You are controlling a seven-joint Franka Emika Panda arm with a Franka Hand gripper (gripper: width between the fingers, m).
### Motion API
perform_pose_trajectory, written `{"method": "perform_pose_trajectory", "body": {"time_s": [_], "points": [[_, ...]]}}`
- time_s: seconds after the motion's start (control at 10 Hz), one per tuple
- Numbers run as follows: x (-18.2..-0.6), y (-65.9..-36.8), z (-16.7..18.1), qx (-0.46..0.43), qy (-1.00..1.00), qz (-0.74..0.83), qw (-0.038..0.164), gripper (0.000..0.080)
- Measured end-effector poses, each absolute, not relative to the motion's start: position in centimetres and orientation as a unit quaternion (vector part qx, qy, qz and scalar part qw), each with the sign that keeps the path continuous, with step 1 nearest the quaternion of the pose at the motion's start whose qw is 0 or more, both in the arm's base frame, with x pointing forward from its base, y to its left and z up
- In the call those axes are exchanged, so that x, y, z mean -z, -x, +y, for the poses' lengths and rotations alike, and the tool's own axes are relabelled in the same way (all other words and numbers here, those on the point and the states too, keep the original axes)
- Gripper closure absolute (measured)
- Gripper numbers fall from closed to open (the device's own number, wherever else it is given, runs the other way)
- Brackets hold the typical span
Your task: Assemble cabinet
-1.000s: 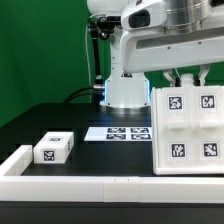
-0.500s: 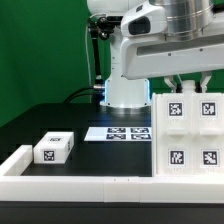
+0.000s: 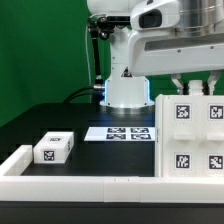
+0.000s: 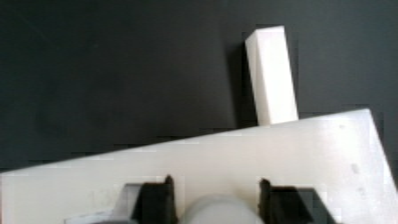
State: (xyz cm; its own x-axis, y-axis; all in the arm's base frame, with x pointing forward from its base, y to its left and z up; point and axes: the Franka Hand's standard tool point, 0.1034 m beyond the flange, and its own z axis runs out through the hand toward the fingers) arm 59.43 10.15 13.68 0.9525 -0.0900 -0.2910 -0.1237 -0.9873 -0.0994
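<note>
The cabinet, a large white boxy case with black-and-white tags on its front, stands upright at the exterior view's right, partly cut off by the frame edge. My gripper comes down on a small white knob on its top, one finger on each side, shut on it. In the wrist view the cabinet's white surface fills the near part, and my gripper has its dark fingers straddling a white part of it. A small white tagged drawer block lies on the black table at the exterior view's left, away from the gripper.
The marker board lies flat in front of the robot base. A low white border rail runs along the table's front and left; a stretch of rail shows in the wrist view. A green backdrop stands behind.
The gripper and the cabinet have moved together toward the exterior view's right, and more of the cabinet is now cut off by the frame. The small block has not moved.
</note>
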Motion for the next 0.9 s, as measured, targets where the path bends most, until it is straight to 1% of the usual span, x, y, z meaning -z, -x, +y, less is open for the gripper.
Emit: {"method": "perform_pose_trajectory", "body": {"time_s": [0.3, 0.5, 0.6, 0.7, 0.8, 0.9], "points": [[-13.5, -62.0, 10.0, -0.155, 0.984, 0.070, 0.057, 0.0577], [-13.5, -62.0, 10.0, -0.156, 0.984, 0.070, 0.057, 0.0577], [-13.5, -62.0, 10.1, -0.155, 0.984, 0.069, 0.057, 0.0498], [-13.6, -62.0, 10.1, -0.155, 0.984, 0.069, 0.058, 0.0498], [-13.6, -62.1, 10.1, -0.154, 0.984, 0.069, 0.058, 0.0314], [-13.6, -62.1, 10.2, -0.154, 0.984, 0.069, 0.058, 0.0180]]}}
